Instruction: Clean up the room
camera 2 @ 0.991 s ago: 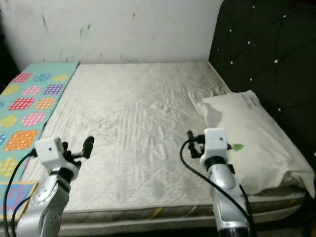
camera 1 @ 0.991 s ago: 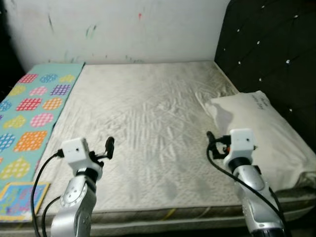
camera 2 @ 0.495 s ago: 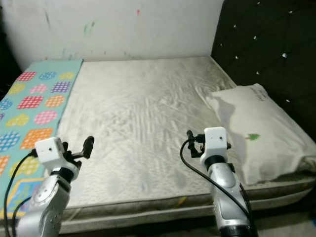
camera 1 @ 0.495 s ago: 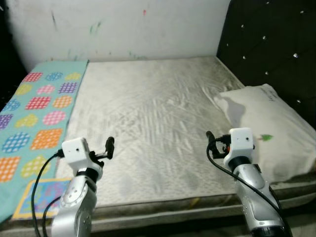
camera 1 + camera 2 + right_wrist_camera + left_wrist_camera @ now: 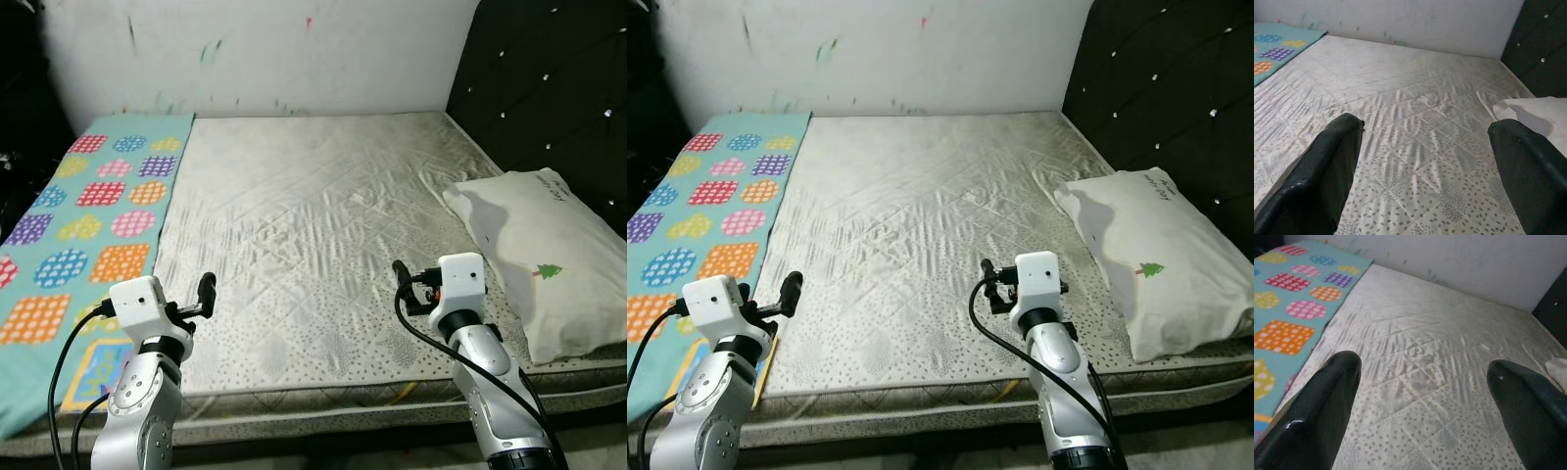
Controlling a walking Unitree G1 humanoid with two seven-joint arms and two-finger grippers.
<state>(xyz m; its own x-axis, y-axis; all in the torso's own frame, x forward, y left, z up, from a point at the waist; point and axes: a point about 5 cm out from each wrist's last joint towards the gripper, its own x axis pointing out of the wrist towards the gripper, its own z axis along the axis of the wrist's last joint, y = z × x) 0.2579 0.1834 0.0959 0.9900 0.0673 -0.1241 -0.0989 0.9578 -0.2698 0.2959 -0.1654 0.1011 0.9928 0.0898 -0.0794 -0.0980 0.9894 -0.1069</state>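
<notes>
The pillow (image 5: pixel 537 258) lies on the bed (image 5: pixel 313 245) against the dark headboard (image 5: pixel 549 88), on my right, its long axis running from the headboard corner out toward the foot edge and its printed tree (image 5: pixel 547 271) facing up. The colourful blanket (image 5: pixel 83 211) runs lengthwise along the bed's far left side, its near end drooping over the mattress edge. Since a second ago my whole view has widened and shifted, so I have stepped back; nothing on the bed has moved, and tidying has not begun, I judge. My left gripper (image 5: pixel 1420 382) and right gripper (image 5: pixel 1422 147) hover over the near mattress, fingers spread wide, holding nothing.
</notes>
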